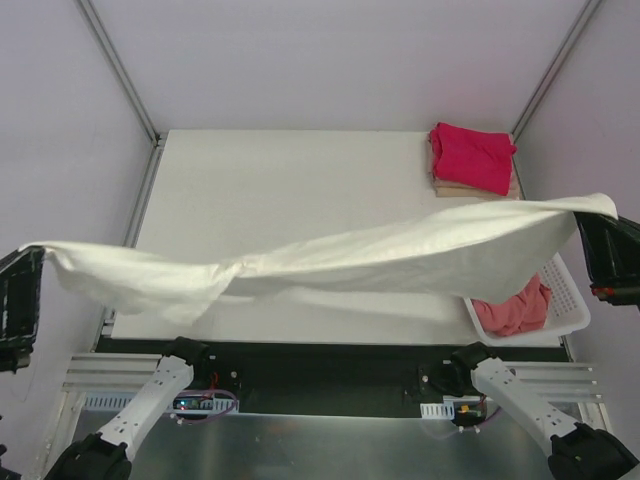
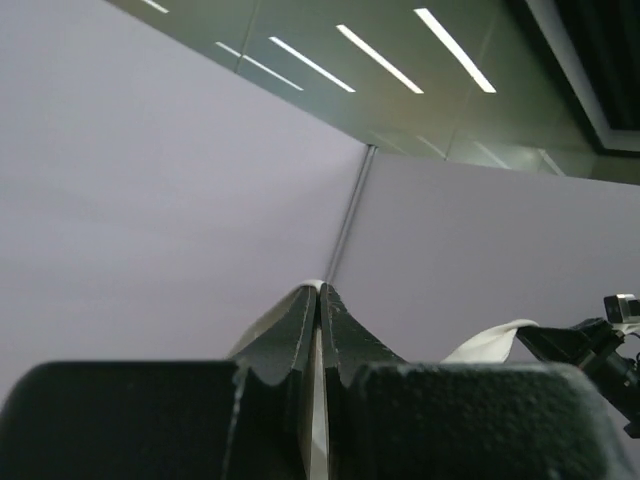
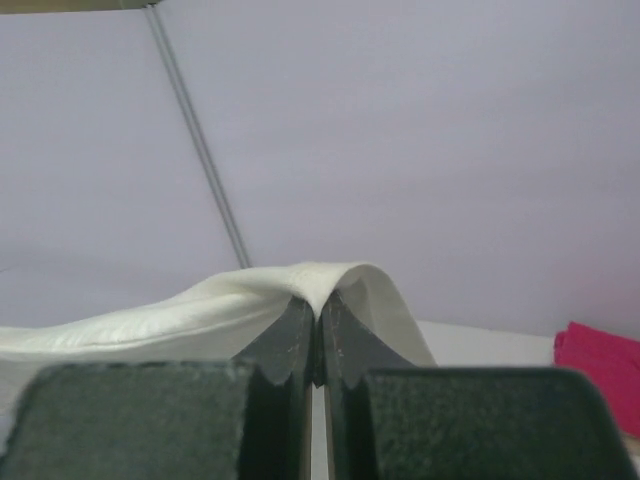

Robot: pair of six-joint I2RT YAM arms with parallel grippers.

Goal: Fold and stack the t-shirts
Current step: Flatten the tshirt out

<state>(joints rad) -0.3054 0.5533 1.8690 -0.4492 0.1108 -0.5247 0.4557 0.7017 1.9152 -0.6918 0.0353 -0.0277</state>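
The cream t-shirt hangs stretched in the air above the table, sagging in the middle. My left gripper is shut on its left end at the far left; cloth shows pinched between the jaws in the left wrist view. My right gripper is shut on its right end; the cloth drapes over the closed jaws in the right wrist view. A folded magenta-red t-shirt lies on a folded tan one at the table's far right corner. A salmon-pink t-shirt lies crumpled in the basket.
The white slotted basket stands at the table's right edge, partly under the stretched shirt. The white table lies between grey walls, with metal frame posts at the back corners.
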